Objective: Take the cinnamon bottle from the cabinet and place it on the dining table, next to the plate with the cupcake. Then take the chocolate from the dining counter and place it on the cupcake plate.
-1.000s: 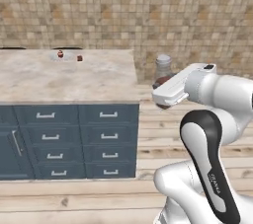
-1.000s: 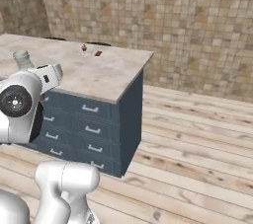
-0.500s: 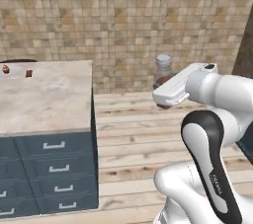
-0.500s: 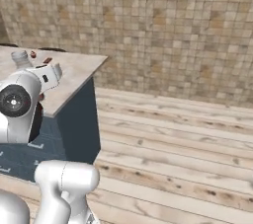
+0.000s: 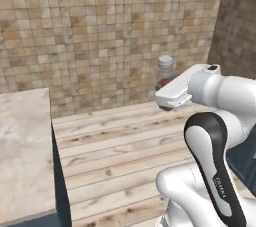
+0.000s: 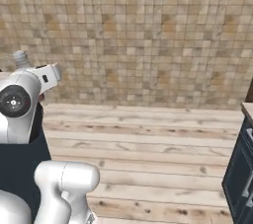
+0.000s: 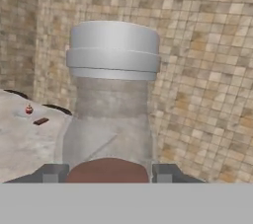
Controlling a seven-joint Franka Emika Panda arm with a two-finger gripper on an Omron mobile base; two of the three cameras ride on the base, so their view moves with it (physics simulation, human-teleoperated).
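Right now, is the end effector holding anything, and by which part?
Yes: the end effector holds the cinnamon bottle upright, its fingers on either side of the lower body, the grey cap free above.

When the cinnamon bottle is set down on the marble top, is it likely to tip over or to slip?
The cinnamon bottle looks tall and slim with a wide grey cap, so it may tip if released tilted. Its clear wall looks smooth and stiff, probably slippery. The gripper clamps it low on the body; the dining table looks flat, which should help it stand.
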